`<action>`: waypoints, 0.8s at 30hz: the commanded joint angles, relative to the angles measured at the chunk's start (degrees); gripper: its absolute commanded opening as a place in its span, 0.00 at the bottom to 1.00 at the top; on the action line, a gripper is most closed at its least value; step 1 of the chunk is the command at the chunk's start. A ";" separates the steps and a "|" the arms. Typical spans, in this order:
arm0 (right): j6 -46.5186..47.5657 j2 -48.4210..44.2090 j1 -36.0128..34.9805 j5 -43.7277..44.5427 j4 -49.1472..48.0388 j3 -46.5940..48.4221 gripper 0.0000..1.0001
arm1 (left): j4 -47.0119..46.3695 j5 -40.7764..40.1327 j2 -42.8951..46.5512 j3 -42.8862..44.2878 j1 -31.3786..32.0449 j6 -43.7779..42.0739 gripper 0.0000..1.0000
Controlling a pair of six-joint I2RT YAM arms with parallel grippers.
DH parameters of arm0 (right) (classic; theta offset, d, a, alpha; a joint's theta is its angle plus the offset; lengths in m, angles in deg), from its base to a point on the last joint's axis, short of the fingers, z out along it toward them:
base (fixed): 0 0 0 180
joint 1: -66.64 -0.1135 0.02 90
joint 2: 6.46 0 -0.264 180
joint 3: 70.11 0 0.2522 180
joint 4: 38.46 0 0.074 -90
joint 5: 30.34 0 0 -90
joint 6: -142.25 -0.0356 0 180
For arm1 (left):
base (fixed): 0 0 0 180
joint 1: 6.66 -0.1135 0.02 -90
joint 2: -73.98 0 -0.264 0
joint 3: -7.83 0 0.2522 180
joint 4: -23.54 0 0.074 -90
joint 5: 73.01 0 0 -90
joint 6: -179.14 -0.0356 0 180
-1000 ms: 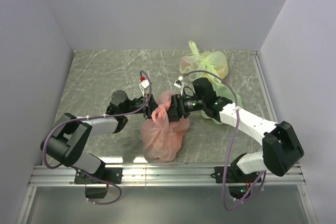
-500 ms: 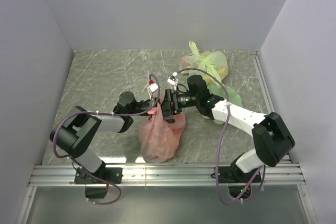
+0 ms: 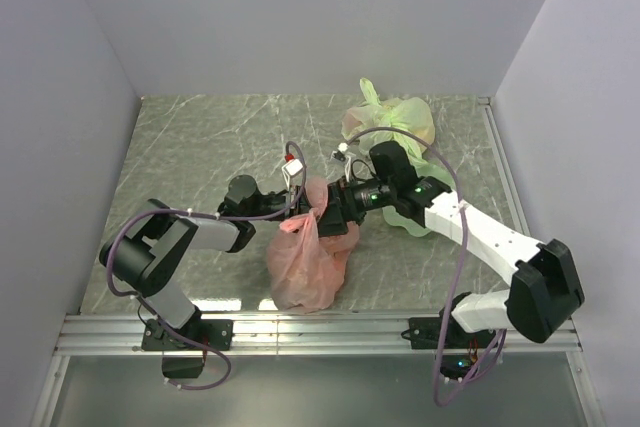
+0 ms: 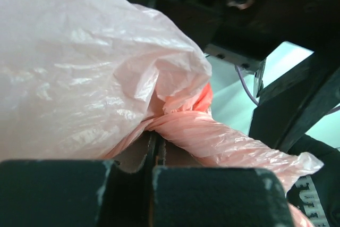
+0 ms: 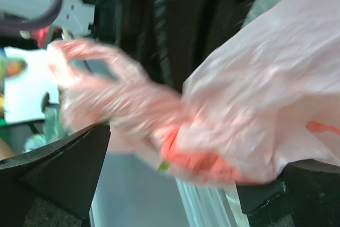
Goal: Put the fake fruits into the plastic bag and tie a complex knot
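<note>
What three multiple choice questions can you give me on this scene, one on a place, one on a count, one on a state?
1. Where does the pale green bag lie from the pink bag?
A. farther back and to the right
B. nearer and to the left
C. inside it
2. How many plastic bags are on the table?
A. one
B. two
C. four
3. What is the left hand doing?
A. standing open, clear of everything
B. shut on a twisted strand of the pink bag
C. shut on a banana
Answers: 1 A, the top view shows it toward the back right. 2 B, one pink and one green. 3 B, the left wrist view shows it pinching twisted pink plastic.
</note>
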 commanded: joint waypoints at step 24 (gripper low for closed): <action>-3.06 -2.37 6.28 -0.77 -6.28 1.29 0.20 | 0.81 2.29 2.16 1.10 3.28 -3.40 0.00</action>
